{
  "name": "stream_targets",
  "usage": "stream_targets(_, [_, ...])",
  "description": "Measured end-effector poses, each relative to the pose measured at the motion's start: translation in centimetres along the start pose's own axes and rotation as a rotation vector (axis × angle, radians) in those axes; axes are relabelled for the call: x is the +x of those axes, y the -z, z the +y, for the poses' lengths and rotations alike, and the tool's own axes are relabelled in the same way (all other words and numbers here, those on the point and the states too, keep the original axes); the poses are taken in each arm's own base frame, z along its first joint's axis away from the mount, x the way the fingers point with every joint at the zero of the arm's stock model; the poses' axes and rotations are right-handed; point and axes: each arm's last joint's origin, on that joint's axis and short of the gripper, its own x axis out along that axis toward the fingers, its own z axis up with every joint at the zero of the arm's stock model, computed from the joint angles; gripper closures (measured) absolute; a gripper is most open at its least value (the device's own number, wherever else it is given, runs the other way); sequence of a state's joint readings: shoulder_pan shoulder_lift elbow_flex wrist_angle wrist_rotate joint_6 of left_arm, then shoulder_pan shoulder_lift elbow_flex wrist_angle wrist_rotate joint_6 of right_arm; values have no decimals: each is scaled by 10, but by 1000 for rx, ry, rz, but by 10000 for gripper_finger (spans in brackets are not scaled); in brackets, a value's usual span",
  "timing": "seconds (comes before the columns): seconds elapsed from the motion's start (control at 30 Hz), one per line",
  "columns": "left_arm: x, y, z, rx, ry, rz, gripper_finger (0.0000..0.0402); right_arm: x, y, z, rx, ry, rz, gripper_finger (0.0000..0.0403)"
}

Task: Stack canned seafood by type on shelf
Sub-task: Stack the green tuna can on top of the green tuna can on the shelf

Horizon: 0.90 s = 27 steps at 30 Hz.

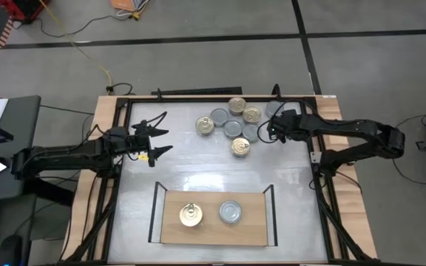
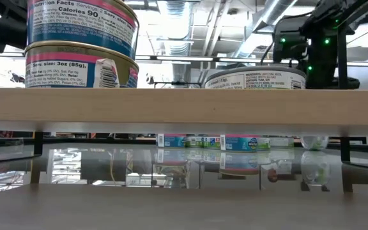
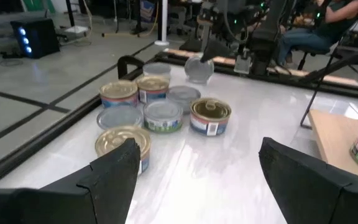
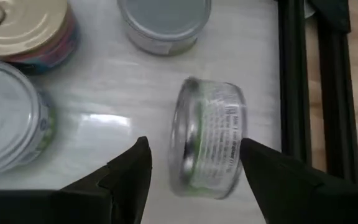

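Right wrist view alone shows right fingers (image 4: 194, 163) part open over a tilted silver tin (image 4: 207, 138); left fingers (image 3: 194, 165) wide.

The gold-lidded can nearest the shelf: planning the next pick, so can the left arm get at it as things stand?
Probably yes. The gold-lidded can sits at the cluster's near edge, with bare tabletop between it and the open left end effector.

Gold-lidded cans (image 1: 191, 214), silver-grey-lidded cans (image 1: 231, 212), light wooden shelf (image 1: 213, 233), seemingly pink-blue labels
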State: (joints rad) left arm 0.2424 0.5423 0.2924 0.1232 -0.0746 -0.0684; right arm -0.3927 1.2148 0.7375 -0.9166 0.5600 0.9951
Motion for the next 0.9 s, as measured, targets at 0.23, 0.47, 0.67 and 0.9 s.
stream_targets(0.23, [0, 1, 0, 2, -1, 12, 84, -9, 11, 8, 3, -43, -27, 121])
stream_targets(0.47, [0, 2, 0, -6, -1, 21, 84, -13, 19, 6, -71, 9, -69, 121])
stream_targets(0.67, [0, 2, 0, -14, -1, 21, 84, -13, 20, 3, 5, 40, -63, 121])
stream_targets(0.9, [0, 4, 0, -16, 7, 43, 84, -13, 23, 3, 30, 48, -102, 121])
